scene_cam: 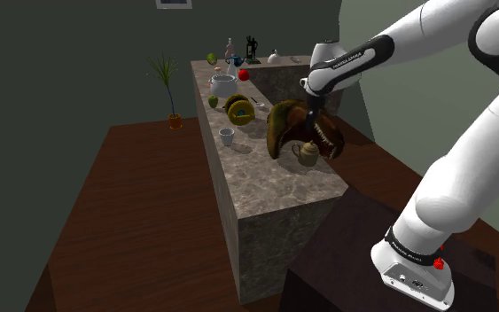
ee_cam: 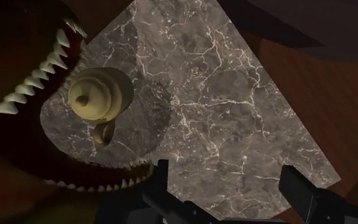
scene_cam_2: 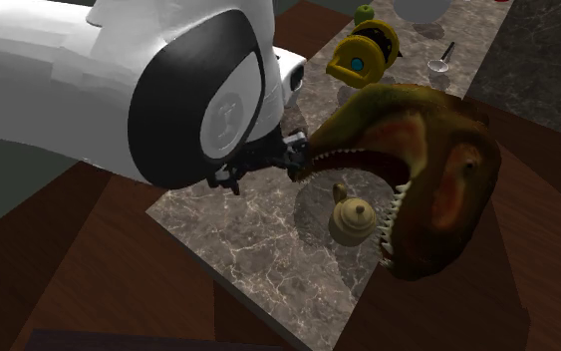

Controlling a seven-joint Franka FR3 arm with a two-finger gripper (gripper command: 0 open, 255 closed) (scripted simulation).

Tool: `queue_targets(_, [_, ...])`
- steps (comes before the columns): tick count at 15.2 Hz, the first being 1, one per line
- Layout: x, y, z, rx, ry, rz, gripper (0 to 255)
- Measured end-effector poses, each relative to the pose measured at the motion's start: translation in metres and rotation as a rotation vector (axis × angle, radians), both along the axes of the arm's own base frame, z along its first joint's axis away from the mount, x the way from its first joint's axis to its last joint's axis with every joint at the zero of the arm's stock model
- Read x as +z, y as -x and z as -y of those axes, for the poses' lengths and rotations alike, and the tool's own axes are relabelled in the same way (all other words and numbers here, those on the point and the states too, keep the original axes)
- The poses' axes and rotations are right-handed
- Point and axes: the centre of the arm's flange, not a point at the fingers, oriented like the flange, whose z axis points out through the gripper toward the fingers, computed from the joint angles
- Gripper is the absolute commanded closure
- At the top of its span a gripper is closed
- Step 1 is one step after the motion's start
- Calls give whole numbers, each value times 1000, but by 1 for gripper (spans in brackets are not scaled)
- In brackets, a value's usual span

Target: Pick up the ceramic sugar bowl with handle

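The sugar bowl (scene_cam: 307,153) is tan, small and lidded, with a knob on top and a handle at its side. It stands upright on the marble counter (scene_cam: 274,191), framed by the open toothed jaws of a brown-green dinosaur head (scene_cam: 284,124). In the wrist view the bowl (ee_cam: 96,95) lies ahead of and off to the side of my left finger, not between the fingers. My black gripper (ee_cam: 231,191) is open with only bare marble between its fingers. It hovers above the counter close to the dinosaur's snout (scene_cam_2: 368,110), with the bowl (scene_cam_2: 352,219) below.
Further along the counter are a yellow and dark rounded toy (scene_cam: 238,109), a white cup (scene_cam: 227,136), a white pot (scene_cam: 223,84) and several small items. A potted plant (scene_cam: 169,89) stands on the wooden floor. The counter's near corner meets my stand (scene_cam: 345,266).
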Motion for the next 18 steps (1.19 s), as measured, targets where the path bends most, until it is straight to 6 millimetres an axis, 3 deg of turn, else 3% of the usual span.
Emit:
queue_targets(5, [-46,-28,48,27,-7,-15,0])
queue_targets(18, [-159,-113,148,100,-29,-53,0])
